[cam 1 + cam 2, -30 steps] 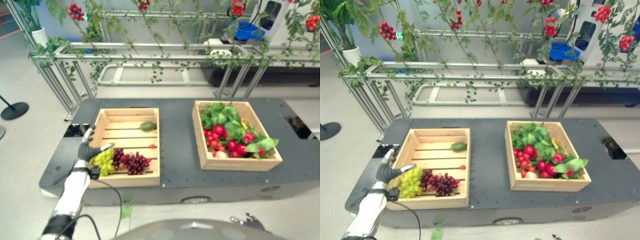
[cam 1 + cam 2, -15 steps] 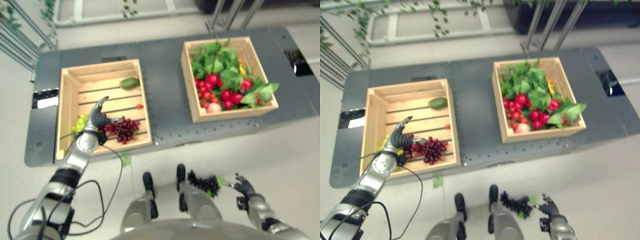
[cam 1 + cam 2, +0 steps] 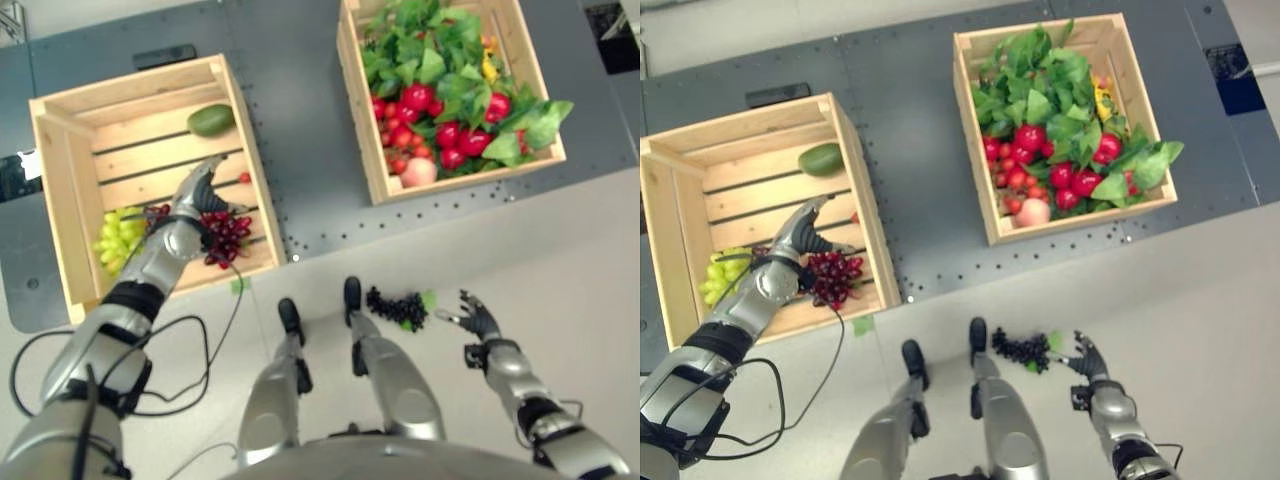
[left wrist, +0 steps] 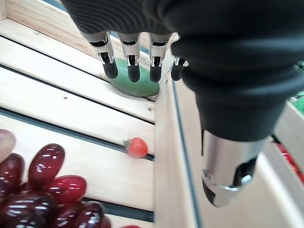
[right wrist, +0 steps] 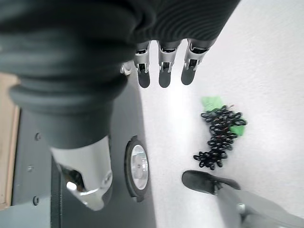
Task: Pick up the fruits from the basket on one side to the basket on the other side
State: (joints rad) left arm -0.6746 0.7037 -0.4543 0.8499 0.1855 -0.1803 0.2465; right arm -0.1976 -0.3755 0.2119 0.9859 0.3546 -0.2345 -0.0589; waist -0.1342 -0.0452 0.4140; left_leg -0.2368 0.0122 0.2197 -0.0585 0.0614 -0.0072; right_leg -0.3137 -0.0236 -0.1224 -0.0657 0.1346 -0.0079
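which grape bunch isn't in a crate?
The black grape bunch: it lies on the floor by the right robot hand. The green and red bunches sit in the left crate.

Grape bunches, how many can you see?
3. A green bunch and a red bunch lie in the left crate, by the left hand. A dark bunch lies on the floor near the right hand. The right crate's leaves may hide more.

Two crates on the tabletop (image 3: 920, 160): left crate (image 3: 680, 200) holding grapes (image 3: 830, 277), right crate (image 3: 1140, 120) well apart, heaped with produce (image 3: 1050, 120). On the floor (image 3: 1220, 320), a dark bunch (image 3: 1020, 349).
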